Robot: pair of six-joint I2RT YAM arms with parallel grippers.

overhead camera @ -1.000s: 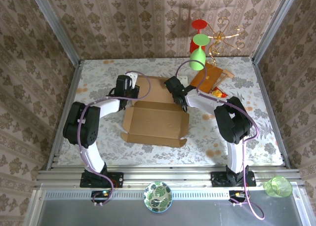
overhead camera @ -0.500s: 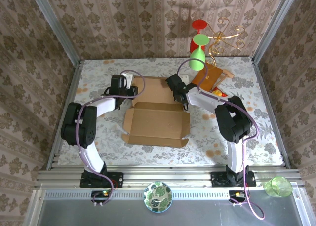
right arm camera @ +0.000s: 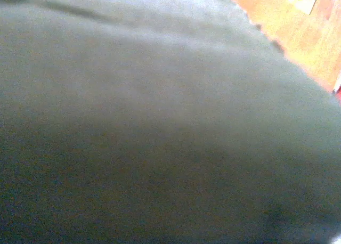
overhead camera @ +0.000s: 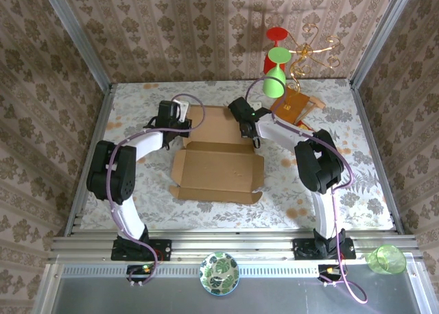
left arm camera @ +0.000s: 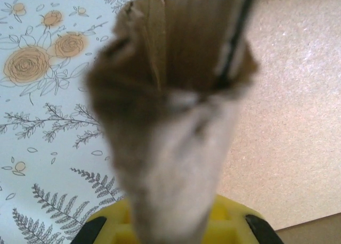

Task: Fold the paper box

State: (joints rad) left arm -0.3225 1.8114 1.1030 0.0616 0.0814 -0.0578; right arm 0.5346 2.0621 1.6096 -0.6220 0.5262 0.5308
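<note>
On the flowered table (overhead camera: 309,184) the paper box (overhead camera: 218,164) is laid open at the middle. One far flap is clamped by the left gripper (overhead camera: 180,116); the right gripper's state cannot be told. Light and stiff, the box is probably best held at flap edges.

No lettering, label, brand or number is showing legibly in any view. The paper box (overhead camera: 218,164) is presenting plain, unprinted cardboard faces. The orange-brown flat piece (overhead camera: 293,107) is carrying a small pale mark in the right wrist view, but it is too blurred to read.
</note>
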